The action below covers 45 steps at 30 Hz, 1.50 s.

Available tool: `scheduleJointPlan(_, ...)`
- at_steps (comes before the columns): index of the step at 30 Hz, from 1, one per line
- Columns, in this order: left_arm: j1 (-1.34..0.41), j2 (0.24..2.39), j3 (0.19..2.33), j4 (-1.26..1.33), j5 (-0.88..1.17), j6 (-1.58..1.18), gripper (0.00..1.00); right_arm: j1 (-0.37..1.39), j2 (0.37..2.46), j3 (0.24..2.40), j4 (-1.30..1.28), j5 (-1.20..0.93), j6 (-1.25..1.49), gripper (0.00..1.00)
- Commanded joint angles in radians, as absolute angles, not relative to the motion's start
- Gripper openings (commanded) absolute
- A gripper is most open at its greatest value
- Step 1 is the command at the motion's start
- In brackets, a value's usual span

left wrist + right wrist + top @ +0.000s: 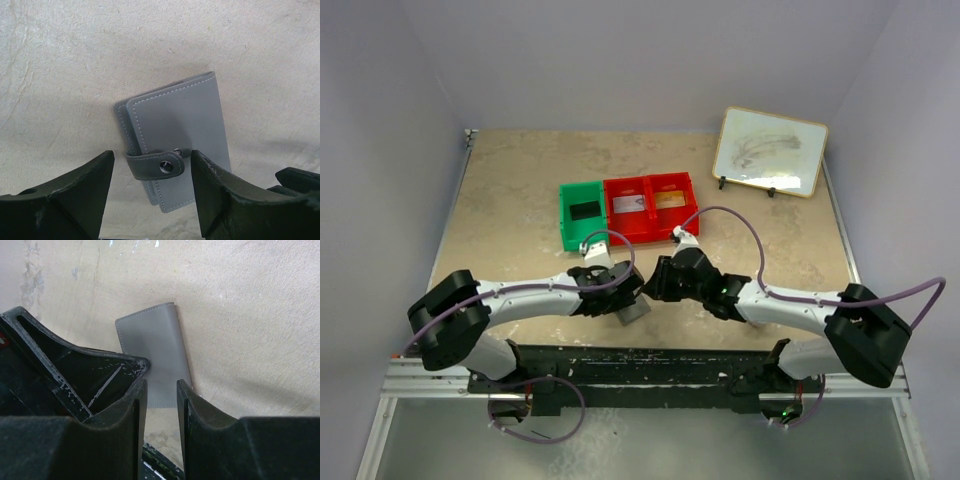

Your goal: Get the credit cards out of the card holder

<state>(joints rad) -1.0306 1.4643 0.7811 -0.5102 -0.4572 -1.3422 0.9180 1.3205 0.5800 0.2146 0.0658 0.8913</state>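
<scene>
Top view: a beige, stone-patterned counter [520,200] with faint mottling and scuffs, enclosed on three sides by plain pale lilac walls [620,60]; a metal rail [640,372] runs along the near edge and carries both arm bases. The card holder [633,311] lies at about 6 o'clock from the counter's centre, near the rail. Left wrist view: the card holder [175,130] is a flat dull-grey wallet with pale stitching round its edge, folded shut, with a strap [152,166] snapped across it by a round metal stud; it lies tilted, its long side running toward 11 o'clock. Left gripper [620,298] [151,155]: its jaws stand wide apart astride the strap end; whether they touch the holder cannot be told. Right gripper [658,283] [161,385]: at about 1 o'clock from the holder, its jaws are a narrow gap apart, nothing is seen clamped between them, and the holder's plain grey back [160,355] shows just beyond the tips. At 12 o'clock from the holder stand a green bin [565,215] and, touching it, two red bins [650,232]; a pale card [628,203] lies in the middle one and a gold card [669,199] in the right one. A framed whiteboard [770,150] leans at 1 o'clock.
</scene>
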Motion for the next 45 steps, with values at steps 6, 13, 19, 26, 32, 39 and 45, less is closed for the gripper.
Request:
scheduleJointPlan(6, -1.043, 1.406, 0.742, -0.490, -0.463, -1.355, 0.52, 0.922, 1.318, 0.585, 0.207, 0.092, 0.896, 0.34)
scheduleJointPlan(13, -1.042, 1.357, 0.703, -0.467, -0.503, -1.389, 0.58, 0.922, 1.347, 0.614, 0.199, 0.074, 0.869, 0.35)
scheduleJointPlan(19, -1.043, 1.363, 0.693, -0.455, -0.508, -1.393, 0.55, 0.922, 1.393, 0.640, 0.217, 0.059, 0.841, 0.35)
scheduleJointPlan(26, -1.043, 1.345, 0.678, -0.447, -0.509, -1.395, 0.52, 0.922, 1.411, 0.642, 0.233, 0.038, 0.828, 0.36)
scheduleJointPlan(32, -1.043, 1.315, 0.666, -0.444, -0.520, -1.408, 0.50, 0.922, 1.422, 0.658, 0.220, 0.034, 0.819, 0.36)
scheduleJointPlan(39, -1.043, 1.273, 0.632, -0.446, -0.520, -1.425, 0.42, 0.922, 1.444, 0.669, 0.225, 0.020, 0.816, 0.36)
scheduleJointPlan(45, -1.043, 1.215, 0.580, -0.414, -0.523, -1.422, 0.31, 0.922, 1.456, 0.681, 0.228, 0.012, 0.814, 0.36)
